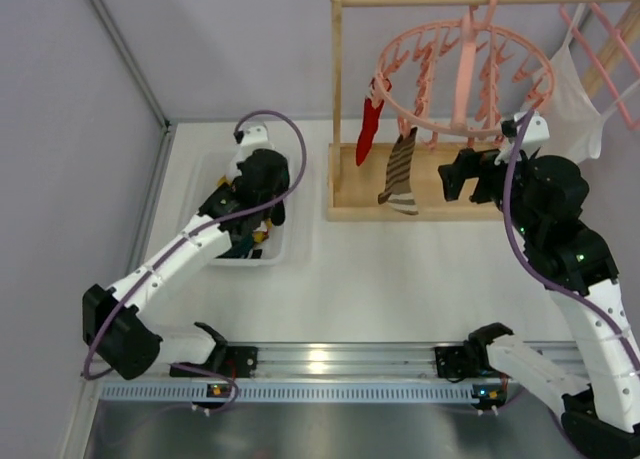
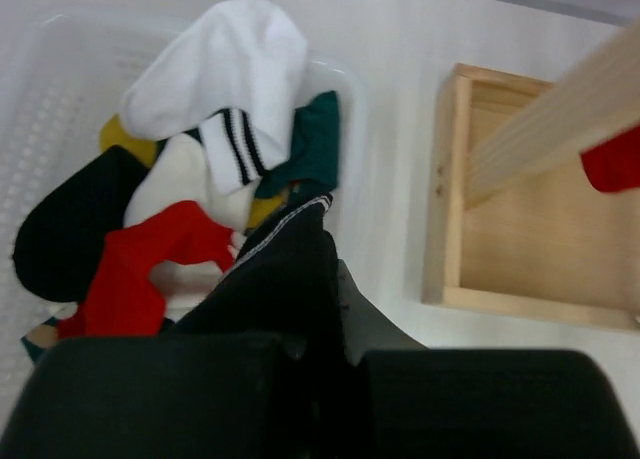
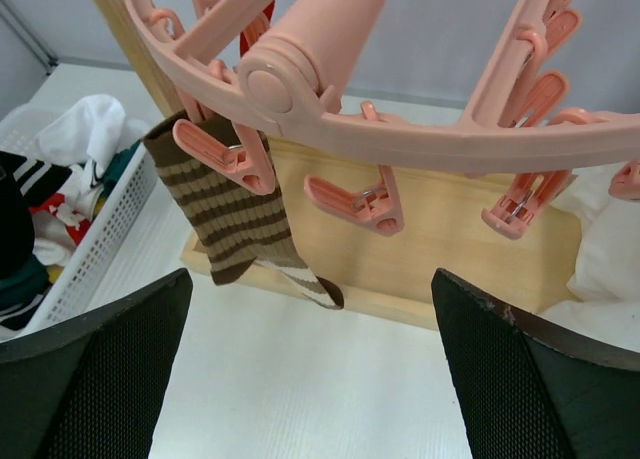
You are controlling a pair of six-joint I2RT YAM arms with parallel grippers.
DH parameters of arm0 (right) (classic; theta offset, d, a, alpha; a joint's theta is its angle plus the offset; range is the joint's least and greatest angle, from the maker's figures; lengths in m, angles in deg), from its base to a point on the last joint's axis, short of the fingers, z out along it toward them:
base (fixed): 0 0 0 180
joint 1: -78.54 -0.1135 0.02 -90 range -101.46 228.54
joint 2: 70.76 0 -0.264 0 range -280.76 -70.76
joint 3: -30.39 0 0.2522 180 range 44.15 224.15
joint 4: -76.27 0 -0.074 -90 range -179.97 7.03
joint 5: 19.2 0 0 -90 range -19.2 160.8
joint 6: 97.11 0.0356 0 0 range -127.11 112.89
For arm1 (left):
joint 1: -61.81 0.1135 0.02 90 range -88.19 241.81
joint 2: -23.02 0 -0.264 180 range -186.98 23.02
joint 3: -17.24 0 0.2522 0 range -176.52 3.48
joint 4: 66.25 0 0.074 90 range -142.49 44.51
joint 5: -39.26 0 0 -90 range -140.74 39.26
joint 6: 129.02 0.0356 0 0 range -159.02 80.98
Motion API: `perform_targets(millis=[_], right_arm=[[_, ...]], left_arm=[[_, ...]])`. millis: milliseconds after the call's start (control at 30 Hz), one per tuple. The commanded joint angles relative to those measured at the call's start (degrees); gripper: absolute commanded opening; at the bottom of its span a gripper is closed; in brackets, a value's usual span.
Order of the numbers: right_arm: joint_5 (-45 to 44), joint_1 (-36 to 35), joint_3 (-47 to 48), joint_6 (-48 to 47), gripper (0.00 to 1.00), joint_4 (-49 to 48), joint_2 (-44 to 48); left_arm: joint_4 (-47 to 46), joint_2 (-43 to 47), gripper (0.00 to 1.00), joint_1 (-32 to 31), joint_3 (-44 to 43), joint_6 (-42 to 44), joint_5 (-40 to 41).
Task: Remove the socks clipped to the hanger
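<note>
Drop-off step: left gripper pinched black sock over basket, left of top view. Right gripper gaped wide under hanger, upper right. Brown striped sock and red sock hung clipped. Next move likely called for release into basket, then left fingers closing again over it.

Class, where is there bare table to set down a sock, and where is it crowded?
Bare: the table between basket and wooden stand, and the wide strip before the rail. Crowded: the basket's sock pile and under the hanger.
</note>
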Motion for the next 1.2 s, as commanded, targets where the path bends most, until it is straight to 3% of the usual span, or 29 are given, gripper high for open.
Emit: perform_targets(millis=[0, 200, 300, 333, 400, 433, 667, 867, 967, 1067, 1133, 1167], right_arm=[[1.3, 1.0, 0.3, 1.1, 0.99, -1.3, 2.0], [3.0, 1.0, -0.7, 1.2, 0.99, -0.7, 5.0], [3.5, 1.0, -1.2, 1.1, 0.99, -0.6, 5.9], [3.4, 1.0, -1.5, 1.1, 0.99, -0.4, 6.2], [3.1, 1.0, -2.3, 0.9, 0.99, -0.4, 6.8], [2.8, 1.0, -2.5, 0.9, 0.99, -0.3, 6.8], [4.6, 1.0, -4.4, 2.1, 0.99, -0.9, 9.6], [8.8, 1.0, -7.6, 4.0, 1.00, -2.9, 13.9], [9.1, 1.0, -8.6, 4.6, 0.99, -3.1, 15.6], [10.0, 1.0, -9.4, 5.0, 0.99, -3.1, 16.8], [11.4, 1.0, -10.0, 5.3, 0.99, -3.4, 17.5], [11.8, 1.0, -10.1, 5.4, 0.99, -3.4, 17.9]], left_arm=[[5.5, 0.8, 0.00, 7.2, -3.0, -2.9, -6.4], [5.7, -4.8, 0.04, 20.4, -7.4, -2.4, -14.3], [7.0, -10.1, 0.20, 24.1, -11.2, -1.6, -17.3], [7.4, -11.1, 0.35, 24.9, -11.8, -1.1, -17.5], [7.3, -12.5, 0.84, 24.9, -11.7, -1.6, -18.1], [7.3, -12.7, 0.98, 24.9, -11.5, -1.8, -18.3], [7.0, -6.5, 0.98, 23.7, -8.5, -3.4, -23.3], [6.6, -1.5, 0.98, 11.1, -8.4, -0.2, -18.6], [1.9, 0.0, 0.98, 5.4, -6.5, 2.6, -21.2], [-9.0, 1.4, 0.98, 2.3, -1.4, 6.1, -30.2], [-15.1, 1.0, 0.98, 2.2, 0.8, 8.6, -41.6], [-22.4, 0.7, 0.98, 2.1, 3.1, 9.2, -44.8]])
